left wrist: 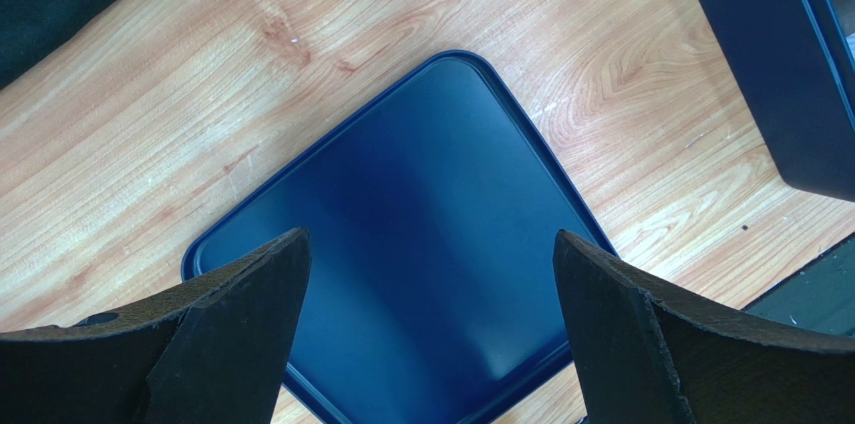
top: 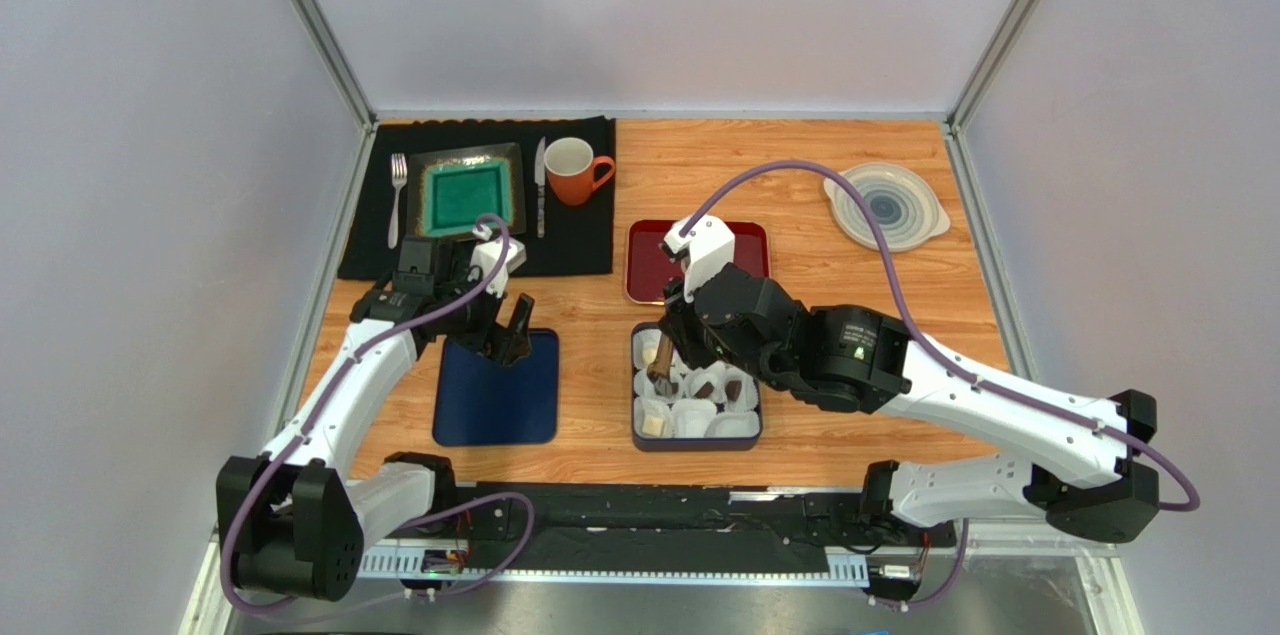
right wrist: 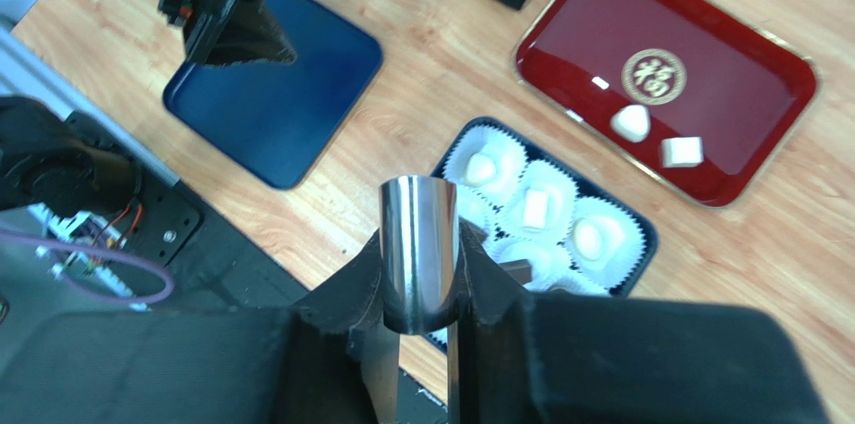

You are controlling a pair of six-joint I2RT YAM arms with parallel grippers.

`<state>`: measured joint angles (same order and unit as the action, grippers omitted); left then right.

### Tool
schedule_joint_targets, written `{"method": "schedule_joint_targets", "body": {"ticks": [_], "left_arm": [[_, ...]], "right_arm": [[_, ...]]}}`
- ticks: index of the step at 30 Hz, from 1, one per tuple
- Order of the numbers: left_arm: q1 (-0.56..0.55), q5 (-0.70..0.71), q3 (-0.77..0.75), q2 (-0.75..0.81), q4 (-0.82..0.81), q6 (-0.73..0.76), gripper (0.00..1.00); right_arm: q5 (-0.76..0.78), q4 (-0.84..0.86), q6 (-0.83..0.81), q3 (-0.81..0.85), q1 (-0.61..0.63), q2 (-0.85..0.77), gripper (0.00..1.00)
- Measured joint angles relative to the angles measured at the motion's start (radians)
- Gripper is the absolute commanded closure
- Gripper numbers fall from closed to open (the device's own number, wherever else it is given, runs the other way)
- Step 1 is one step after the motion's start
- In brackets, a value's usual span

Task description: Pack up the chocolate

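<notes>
- Right end effector [right wrist: 421, 262]: nearest the right wrist camera. Its fingers [right wrist: 484, 284] are clamped from both sides on one polished steel tool [right wrist: 418, 229], above the dark box [right wrist: 650, 236].
- Chocolate [right wrist: 535, 207]: the right wrist view shows three cream pieces in white paper cups [right wrist: 614, 227] inside the dark box and one dark brown piece half hidden behind a finger. Two more cream pieces lie loose on the red tray [right wrist: 602, 33]. In the top view the arm covers much of the box.
- Left end effector [left wrist: 430, 244]: fingers wide apart, holding nothing, above the navy tray [left wrist: 421, 184]. The left wrist view also catches a corner of the dark box.
- Worktop [top: 812, 170]: pale wood. The navy tray lies left of the box, the red tray just beyond it.
- Top view: one black mat [top: 376, 238] at far left with one green plate [top: 469, 196], one fork [top: 397, 197], one knife [top: 540, 185] and one orange mug [top: 571, 170]; one round ribbed lid [top: 890, 203] at far right.
- Room: pale grey walls [top: 676, 5] on three sides.
</notes>
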<state>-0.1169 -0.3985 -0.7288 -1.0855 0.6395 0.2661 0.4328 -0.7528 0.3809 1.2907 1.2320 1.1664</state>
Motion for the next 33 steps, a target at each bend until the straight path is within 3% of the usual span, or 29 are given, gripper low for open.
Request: {"method": "schedule_joint_targets", "body": {"ticks": [8,19,33], "left_arm": [[0.000,0.000,0.000,0.005,0.000,0.000,0.01],[0.000,0.000,0.000,0.005,0.000,0.002,0.01],[0.000,0.000,0.000,0.005,0.000,0.002,0.01]], "right_arm": [[0.058,-0.012,-0.066,0.084,-0.098,0.011,0.93],[-0.017,0.147,-0.170,0.104,-0.471,0.139,0.89],[-0.084,0.291,-0.197,0.084,-0.536,0.313,0.63]]}}
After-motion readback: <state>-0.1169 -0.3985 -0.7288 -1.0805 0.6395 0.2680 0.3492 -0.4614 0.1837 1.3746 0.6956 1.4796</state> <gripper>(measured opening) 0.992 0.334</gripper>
